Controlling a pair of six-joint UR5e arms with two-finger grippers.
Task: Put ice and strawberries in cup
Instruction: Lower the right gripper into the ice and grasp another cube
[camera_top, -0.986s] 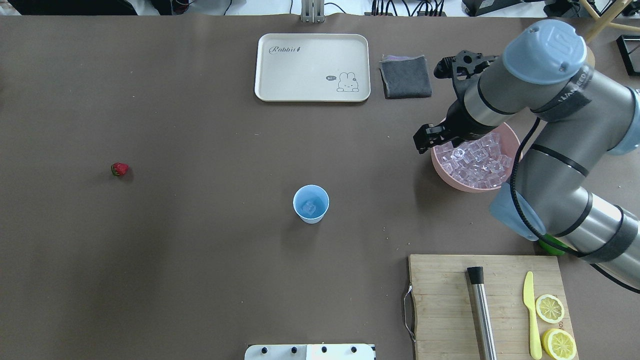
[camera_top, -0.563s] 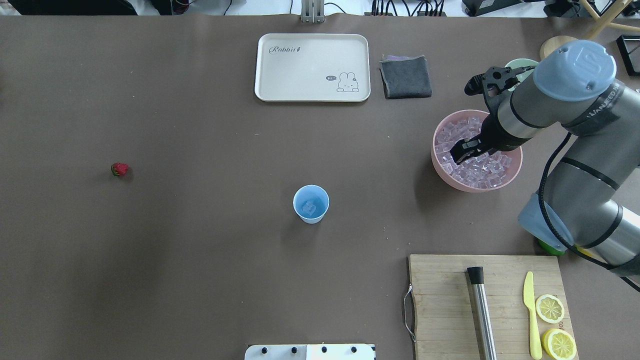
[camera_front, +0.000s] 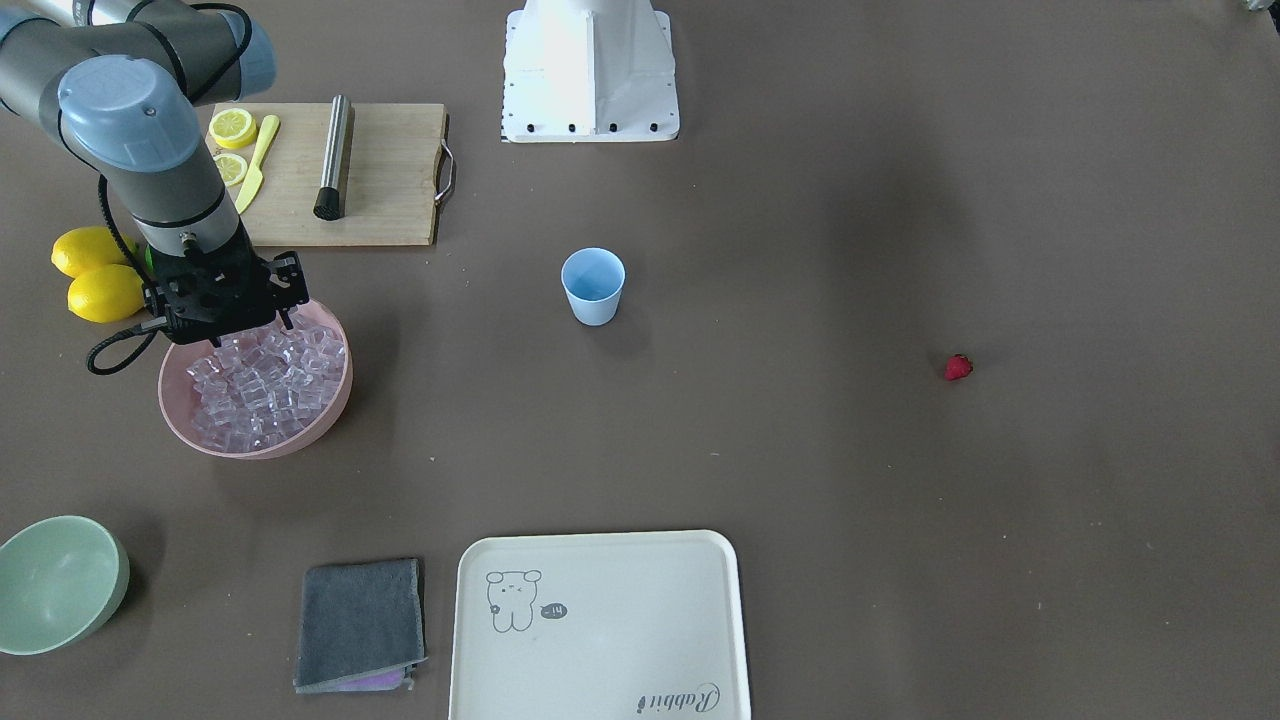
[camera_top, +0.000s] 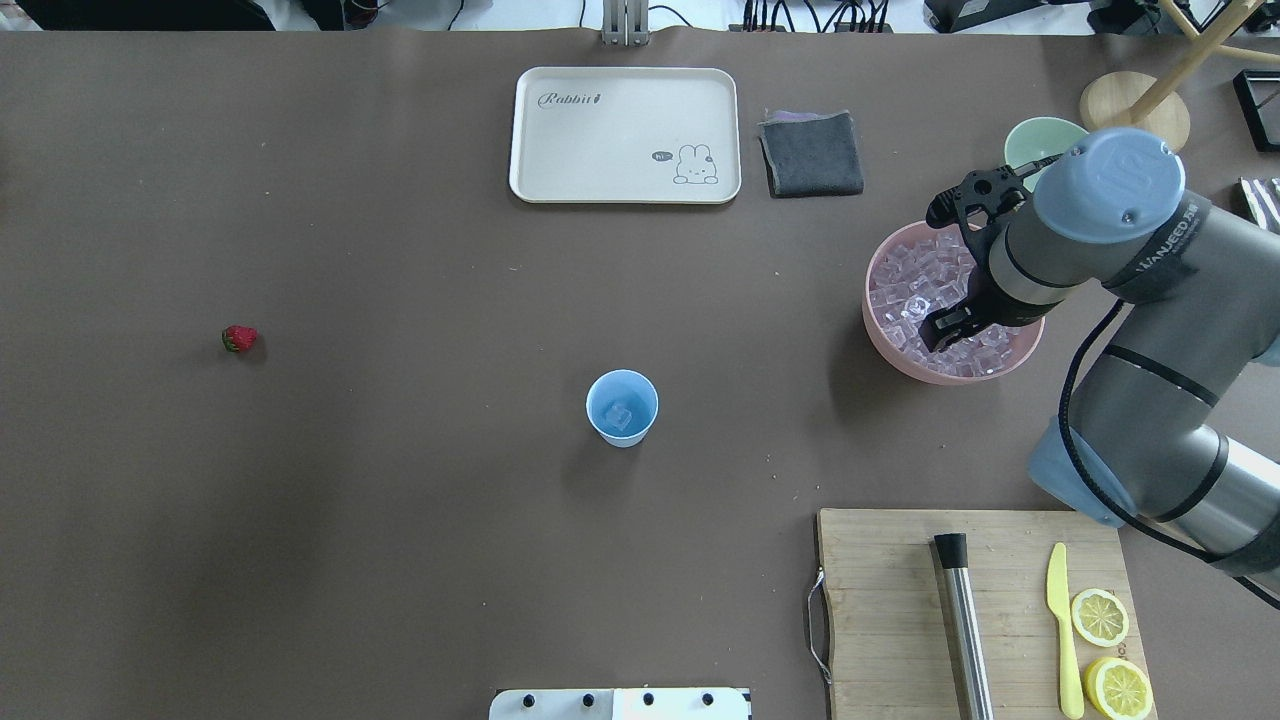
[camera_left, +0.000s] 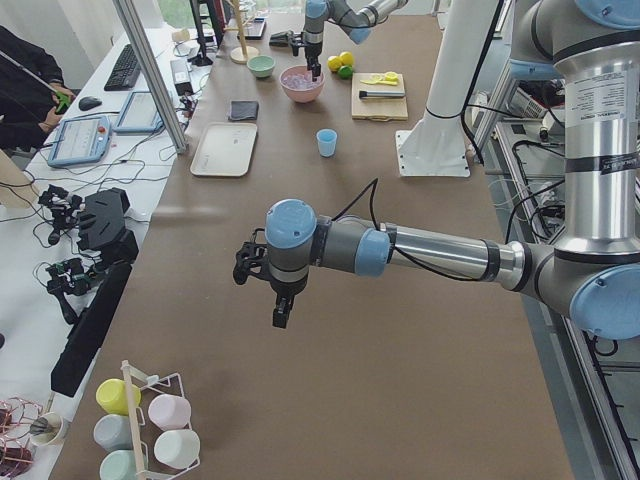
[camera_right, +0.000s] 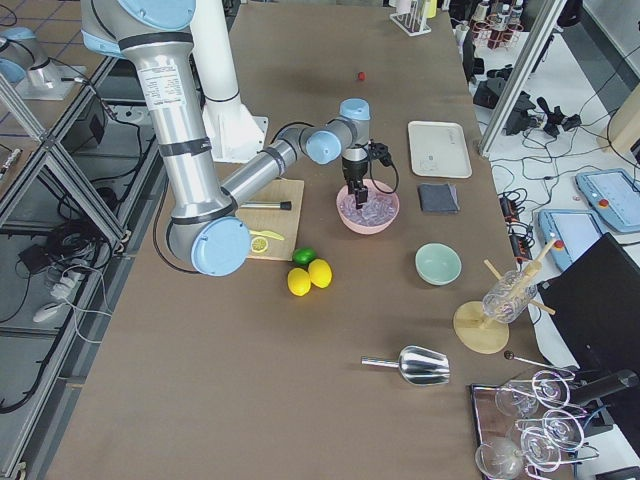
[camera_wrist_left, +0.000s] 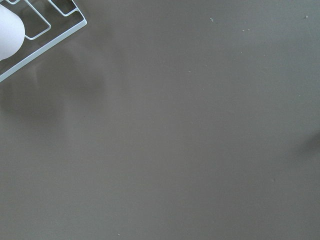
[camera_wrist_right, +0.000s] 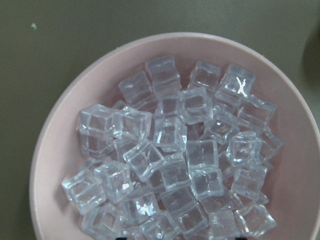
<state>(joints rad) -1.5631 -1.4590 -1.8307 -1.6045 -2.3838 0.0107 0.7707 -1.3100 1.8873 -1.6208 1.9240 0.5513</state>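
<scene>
Right hand (camera_top: 942, 332) hovers open, empty, just above ice (camera_front: 265, 390) in pink bowl (camera_front: 250, 449).

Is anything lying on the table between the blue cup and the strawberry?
Nothing: in the overhead view only bare brown table runs from the cup to the strawberry.

right gripper (camera_top: 941, 330) now above the ice (camera_top: 905, 290) in the middle of the pink bowl (camera_top: 870, 318), no longer at the rim on the cup (camera_top: 640, 394) side, right arm drawn back, pale green bowl (camera_top: 1030, 145) and round wooden base (camera_top: 1118, 95) now uncovered
</scene>
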